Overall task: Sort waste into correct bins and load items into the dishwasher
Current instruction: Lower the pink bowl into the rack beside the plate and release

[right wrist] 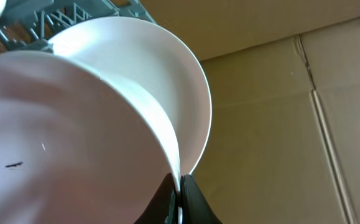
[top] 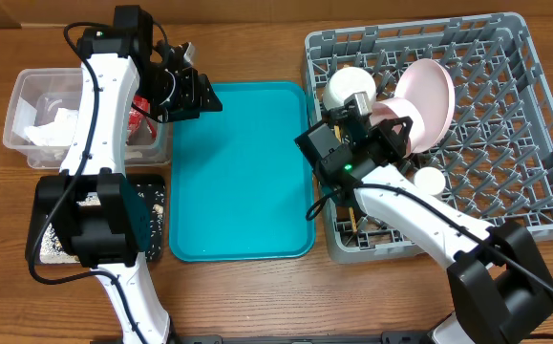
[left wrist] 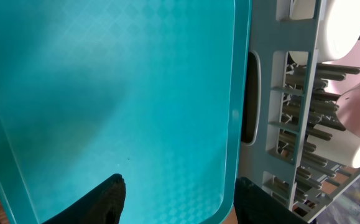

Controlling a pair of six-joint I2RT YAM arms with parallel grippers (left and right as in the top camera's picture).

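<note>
My right gripper (top: 397, 134) is shut on the rim of a pink bowl (top: 427, 91), which it holds tilted above the pegs of the grey dishwasher rack (top: 524, 143). The right wrist view shows both fingers pinching that bowl's (right wrist: 105, 124) edge, gripper (right wrist: 180, 182). Another pink dish (top: 346, 86) and a small white cup (top: 430, 179) sit in the rack. My left gripper (top: 200, 96) hangs open and empty over the teal tray's far left corner; it is seen in the left wrist view (left wrist: 180, 185) too. The clear tub (top: 28, 96) holds a white napkin (top: 52, 129). A black tray (top: 52, 250) carries rice scraps.
The large teal tray (top: 243, 172) lies bare between the bins and the rack; the left wrist view shows its rim (left wrist: 239, 106) next to the rack's handle wall (left wrist: 267, 106). Something red (top: 142, 105) shows inside the tub, under my left arm.
</note>
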